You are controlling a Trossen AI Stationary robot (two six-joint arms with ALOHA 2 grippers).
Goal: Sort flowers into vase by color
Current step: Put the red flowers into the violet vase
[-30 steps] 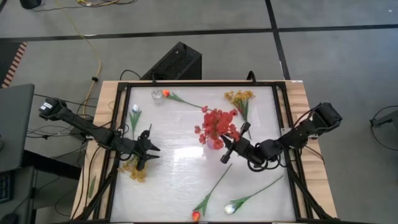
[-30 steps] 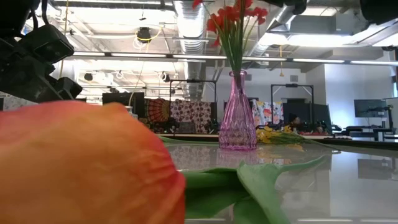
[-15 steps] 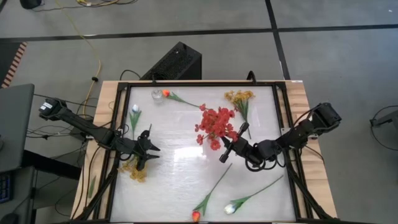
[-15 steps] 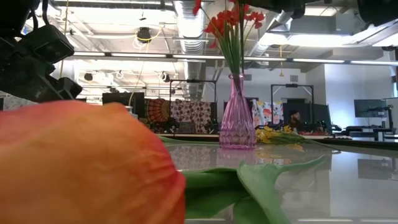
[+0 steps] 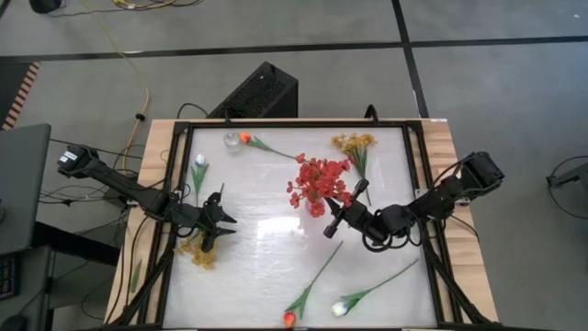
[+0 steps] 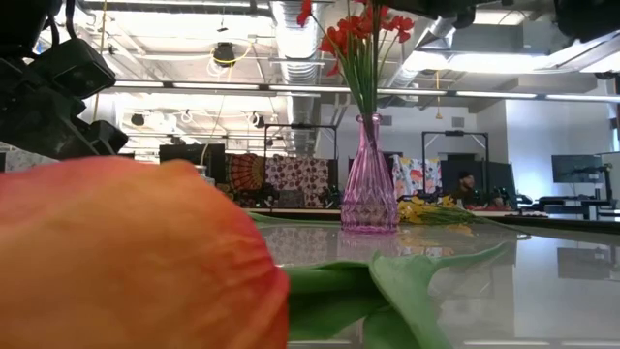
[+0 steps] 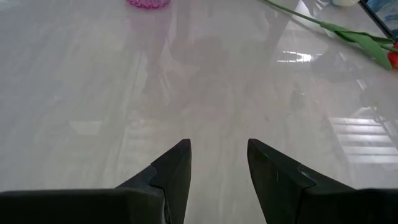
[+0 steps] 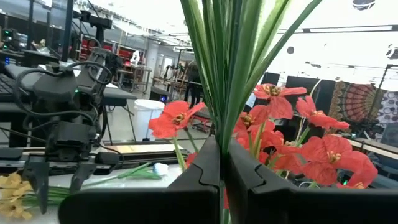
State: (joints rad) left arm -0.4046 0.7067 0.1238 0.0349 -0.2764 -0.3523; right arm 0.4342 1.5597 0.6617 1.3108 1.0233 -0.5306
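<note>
A red clustered spray [image 5: 317, 182] stands with its green stalks in the neck of a pink glass vase [image 6: 369, 184] at the table's middle. In the high view the heads hide the vase. My right gripper [image 5: 328, 227] is shut on the spray's stalks, at the near right of the heads. My left gripper [image 5: 225, 221] hovers open and empty over bare table at the left; its own view [image 7: 217, 146] shows the gap. A yellow spray [image 5: 197, 250] lies just near of it. My right gripper pinches the red spray's green stalks [image 8: 222, 134] between its two shut fingers, at the height of the red heads [image 8: 273, 118]. The fingers come about level, slanting from the table's near right. The stalks stand upright, with their lower ends in the vase's neck [image 6: 366, 118].
An orange tulip [image 5: 246, 139] lies beside a small clear glass [image 5: 232, 141] at the far left. A white tulip [image 5: 199, 162] lies at the left and a yellow spray [image 5: 355, 145] at the far right. An orange tulip [image 5: 290, 317] and a white tulip [image 5: 340, 308] lie at the near edge.
My right gripper has gone a little toward the table's left edge, still shut on the stalks. The red heads have hardly moved in the high view.
</note>
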